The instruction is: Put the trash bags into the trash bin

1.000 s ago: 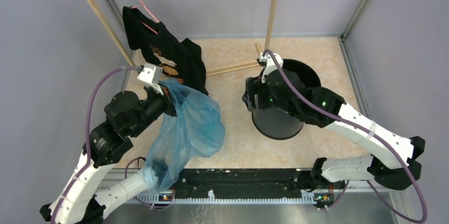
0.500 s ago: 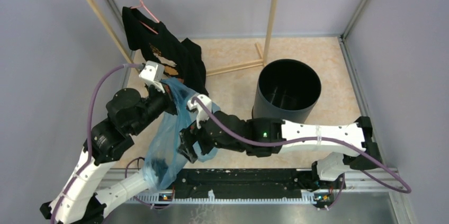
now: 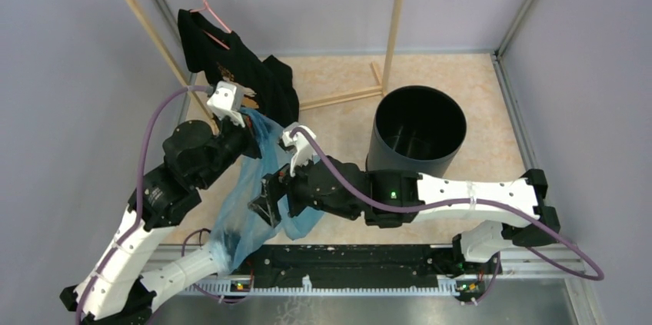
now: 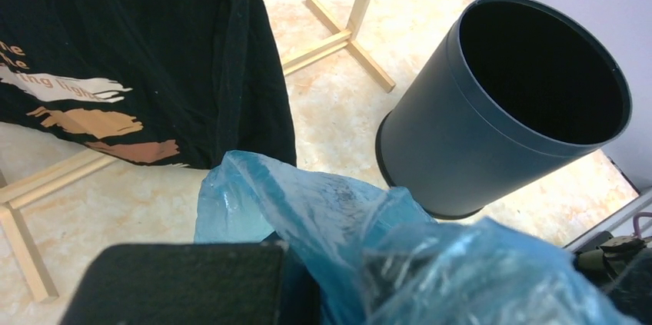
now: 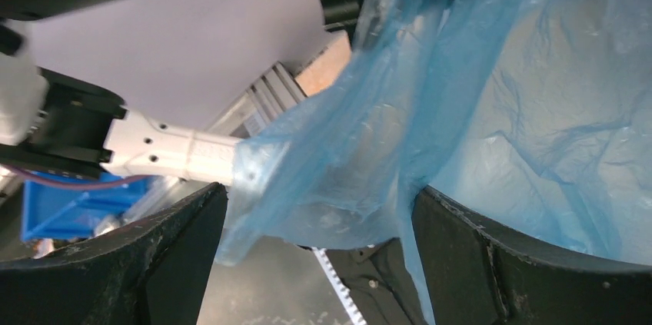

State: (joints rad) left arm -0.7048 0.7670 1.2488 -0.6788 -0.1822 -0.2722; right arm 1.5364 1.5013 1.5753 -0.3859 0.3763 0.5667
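Note:
A translucent light-blue trash bag (image 3: 244, 206) hangs from my left gripper (image 3: 247, 129), which is shut on its top edge. It fills the low part of the left wrist view (image 4: 361, 248). My right gripper (image 3: 265, 206) is open, its fingers spread wide on either side of the bag's lower folds (image 5: 384, 133); the bag hangs between the fingers (image 5: 477, 263). The round black trash bin (image 3: 419, 140) stands upright to the right, its mouth open and nothing seen inside; it also shows in the left wrist view (image 4: 500, 110).
A black shirt (image 3: 231, 71) hangs on a pink hanger from a wooden rack (image 3: 396, 18) at the back left, close behind the left gripper. The rack's wooden foot (image 3: 338, 98) lies on the floor left of the bin. Grey walls enclose the area.
My right arm swung from the bin across to the bag, and now its open fingers straddle the bag's lower part. My left gripper moved slightly with the bag.

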